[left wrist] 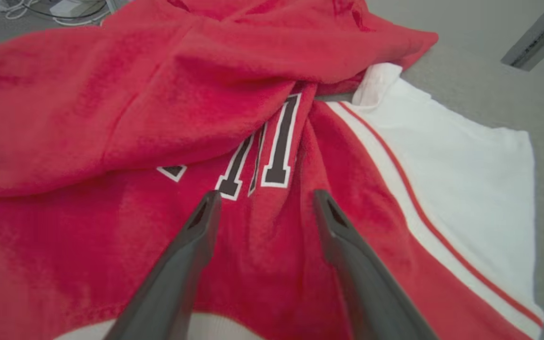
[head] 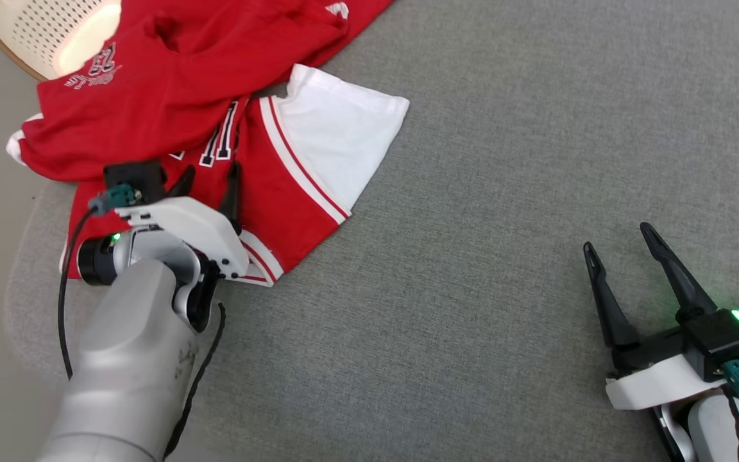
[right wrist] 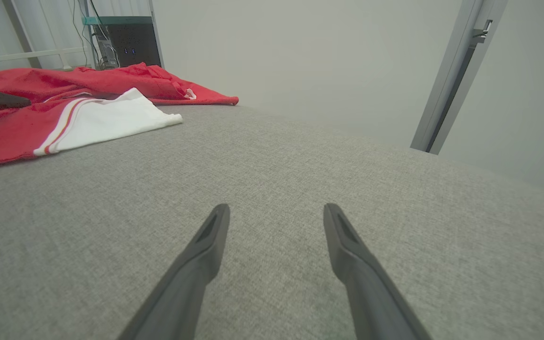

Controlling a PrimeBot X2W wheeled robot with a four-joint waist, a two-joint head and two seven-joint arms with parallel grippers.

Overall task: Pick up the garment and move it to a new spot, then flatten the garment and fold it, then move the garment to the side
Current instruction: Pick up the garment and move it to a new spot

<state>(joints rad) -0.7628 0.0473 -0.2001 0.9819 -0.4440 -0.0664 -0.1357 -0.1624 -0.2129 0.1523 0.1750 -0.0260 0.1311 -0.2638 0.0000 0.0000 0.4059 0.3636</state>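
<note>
I've got a grey fabric-covered worktop (head: 485, 269) across most of the head view, w/ a rounded corner at lower left. One item lies on it: the red garment (head: 170, 83), bunched in the upper left of the frame, w/ folds piled partly over its dark numerals (head: 219, 138). Its white sleeve (head: 344, 135) lies flat, spread toward frame centre. Garment's left edge reaches the worktop's edge; can't tell if it overhangs.

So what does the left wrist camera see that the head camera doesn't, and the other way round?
Left wrist view: pale cables beyond the garment, a grey bar at upper right. Head view: the open right gripper over the bare grey surface, a pale perforated object at upper left. Both: the crumpled red and white garment, the open left gripper near its black numerals.
</note>
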